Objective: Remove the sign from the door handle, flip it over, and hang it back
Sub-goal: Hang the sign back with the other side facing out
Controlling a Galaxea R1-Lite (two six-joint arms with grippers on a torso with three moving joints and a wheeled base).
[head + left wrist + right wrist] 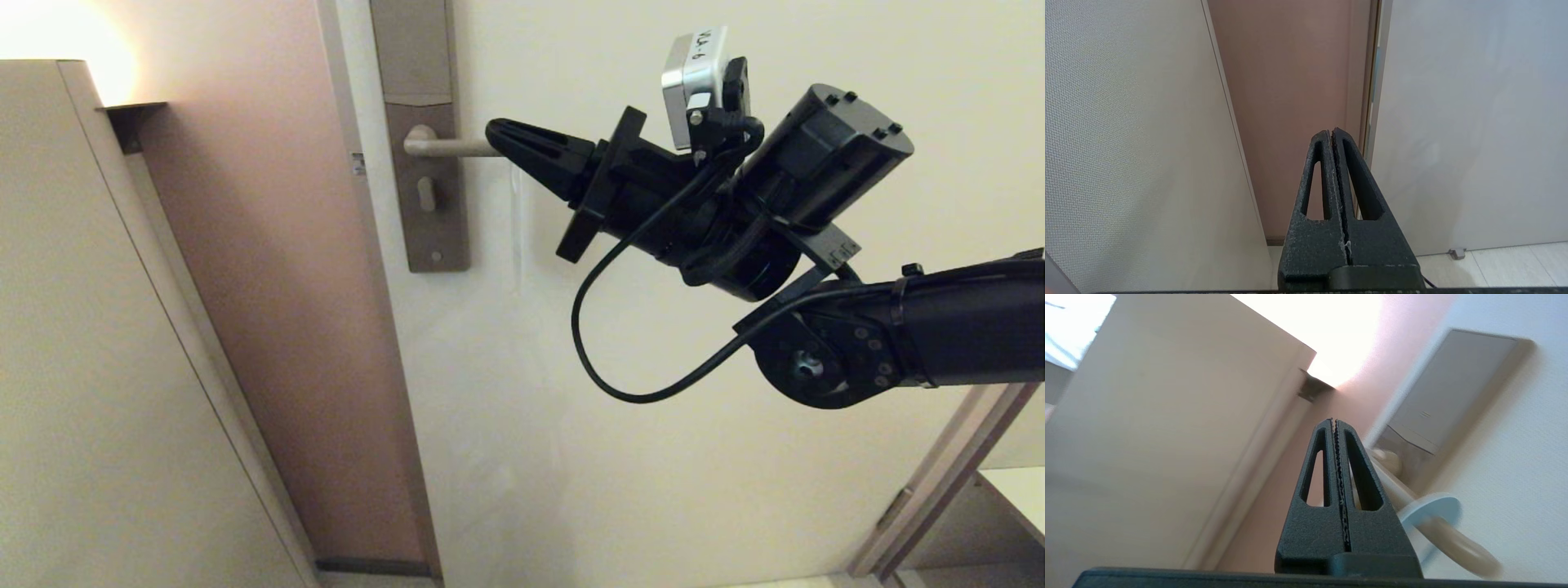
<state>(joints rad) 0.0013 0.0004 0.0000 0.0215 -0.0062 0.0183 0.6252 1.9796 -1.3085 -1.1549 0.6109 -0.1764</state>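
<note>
Black textured plastic forms the right gripper (pixel 500 131), raised in front of the door with both fingers pressed together and nothing between them; its tip points toward the hinge-free edge of the door and overlaps the lever in the head view. Contact with the lever cannot be confirmed.

Just beyond the tip, the door handle (pixel 453 147), a slim beige-bronze metal lever with a rounded end, runs with its long axis horizontal, out from the tall brown rectangular backplate (pixel 426 188) toward the right arm.

In the right wrist view, the sign (pixel 1431 506), a flat card showing a pale blue rounded top edge, hangs on the lever (pixel 1437 526), which passes through its hole. The card's long axis appears to hang downward, though only its upper part shows and it is blurred. Its lettering is not legible.

Lower down, the left gripper (pixel 1331 136) points at the pinkish door frame (pixel 1290 102) near the floor, fingers shut and empty.
</note>
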